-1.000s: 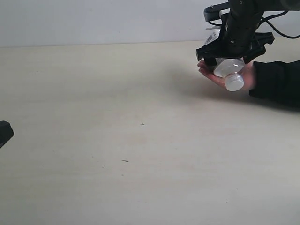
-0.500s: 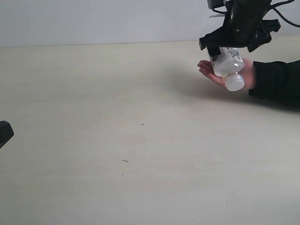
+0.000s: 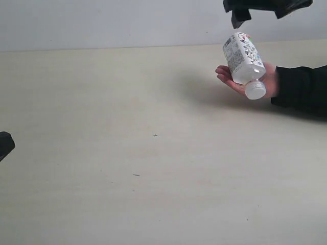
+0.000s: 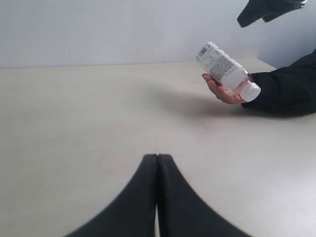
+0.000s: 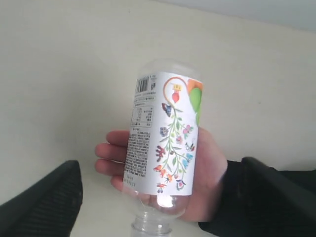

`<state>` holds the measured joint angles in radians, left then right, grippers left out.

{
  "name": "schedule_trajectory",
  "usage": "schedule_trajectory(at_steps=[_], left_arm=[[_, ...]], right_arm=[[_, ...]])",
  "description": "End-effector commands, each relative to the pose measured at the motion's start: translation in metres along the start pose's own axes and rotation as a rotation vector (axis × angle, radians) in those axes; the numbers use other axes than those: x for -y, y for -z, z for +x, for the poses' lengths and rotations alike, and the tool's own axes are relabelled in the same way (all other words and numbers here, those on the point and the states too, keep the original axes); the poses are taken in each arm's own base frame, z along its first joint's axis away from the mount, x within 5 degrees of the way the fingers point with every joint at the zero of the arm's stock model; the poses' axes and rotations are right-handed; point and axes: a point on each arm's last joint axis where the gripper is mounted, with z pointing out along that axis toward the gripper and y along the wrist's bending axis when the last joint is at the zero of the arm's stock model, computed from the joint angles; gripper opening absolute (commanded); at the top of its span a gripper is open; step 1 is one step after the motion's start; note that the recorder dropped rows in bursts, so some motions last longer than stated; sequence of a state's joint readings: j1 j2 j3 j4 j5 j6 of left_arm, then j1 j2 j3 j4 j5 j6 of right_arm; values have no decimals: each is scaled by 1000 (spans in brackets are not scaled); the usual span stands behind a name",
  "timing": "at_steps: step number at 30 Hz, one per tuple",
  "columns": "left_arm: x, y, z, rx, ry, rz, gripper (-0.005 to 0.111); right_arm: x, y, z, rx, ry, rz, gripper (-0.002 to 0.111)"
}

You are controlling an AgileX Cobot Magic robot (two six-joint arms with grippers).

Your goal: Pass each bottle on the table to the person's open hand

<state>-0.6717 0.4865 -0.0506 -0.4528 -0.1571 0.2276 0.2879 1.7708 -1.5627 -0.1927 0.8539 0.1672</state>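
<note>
The clear bottle with the white printed label lies tilted, cap down, in the person's open hand, which comes out of a black sleeve at the right. My right gripper hangs open above the bottle and apart from it, with a black finger on either side in the right wrist view. My left gripper is shut and empty, well above the table; the exterior view shows it at the far left edge. The other bottles are out of view.
The black sleeve rests on the table at the right edge. A pale wall runs behind the table's far edge. The left wrist view also catches the bottle and hand.
My right gripper has let go of the bottle and risen away from it. The bottle stays in the person's hand, tilted about as before. The left arm has not moved.
</note>
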Motion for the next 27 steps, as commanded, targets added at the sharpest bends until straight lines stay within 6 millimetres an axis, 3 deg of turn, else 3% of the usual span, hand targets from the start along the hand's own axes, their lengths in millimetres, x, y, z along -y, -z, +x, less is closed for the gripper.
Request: schedule_trajectory(at_steps=[1, 7, 10, 16, 27], left_arm=[[0, 1, 0, 5, -1, 2, 0], [0, 1, 0, 5, -1, 2, 0], [0, 1, 0, 5, -1, 2, 0], [0, 1, 0, 5, -1, 2, 0], [0, 1, 0, 5, -1, 2, 0]], right_arm=[[8, 46, -2, 65, -7, 4, 60], [15, 94, 13, 135, -26, -7, 16], [17, 115, 26, 194, -36, -23, 0], [19, 143, 61, 267, -61, -66, 0], [5, 178, 148, 359, -59, -322, 0]])
